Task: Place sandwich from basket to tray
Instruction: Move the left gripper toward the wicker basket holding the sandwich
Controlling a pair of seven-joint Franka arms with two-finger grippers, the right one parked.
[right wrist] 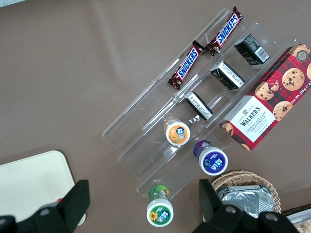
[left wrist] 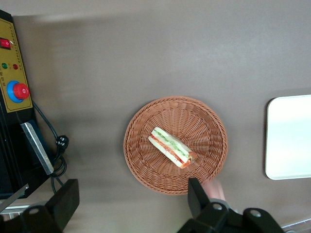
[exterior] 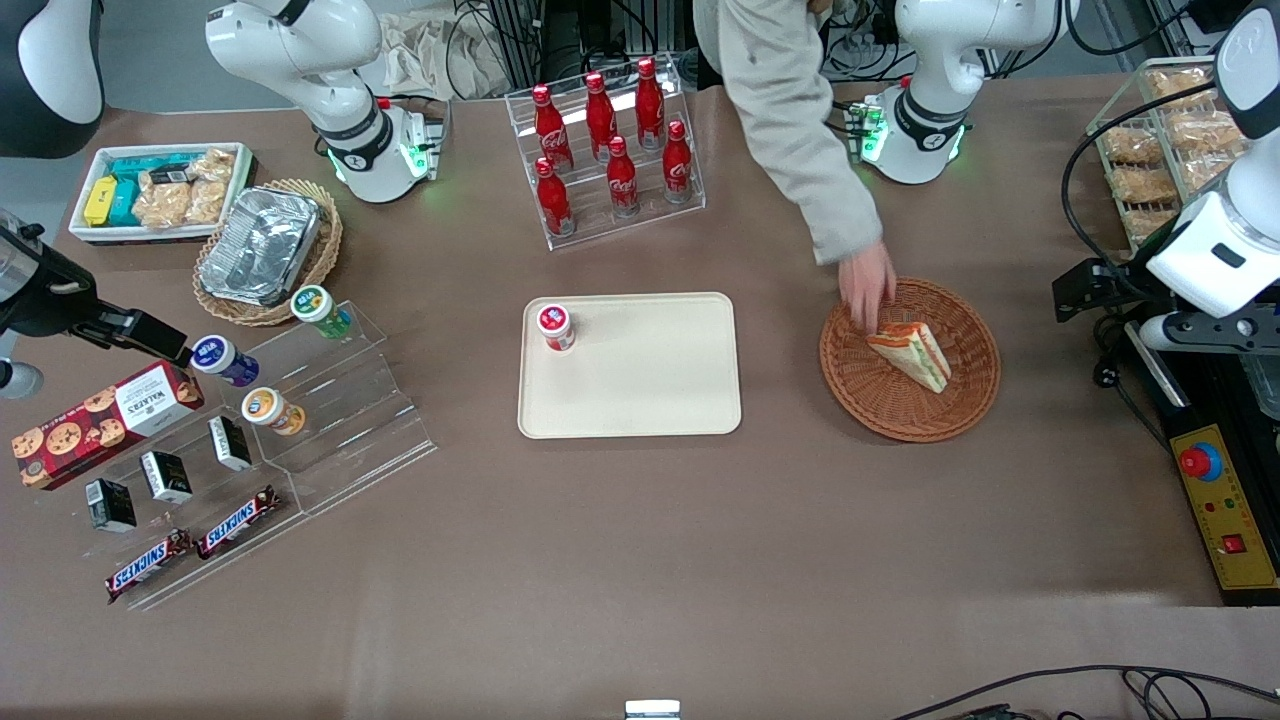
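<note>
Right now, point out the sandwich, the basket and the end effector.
sandwich [exterior: 911,355]: front view, on its bread face.
basket [exterior: 965,402]: front view, on bare weave.
end effector [left wrist: 132,198]: left wrist view, above the table, between its open fingers.

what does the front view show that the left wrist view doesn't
Of the two, only the front view shows the red-capped cup on the tray, the red bottles and the snack racks. Both show the left claw, open, high above the table near the basket. Both show the sandwich lying in the basket, a person's hand at its rim, and the tray.
</note>
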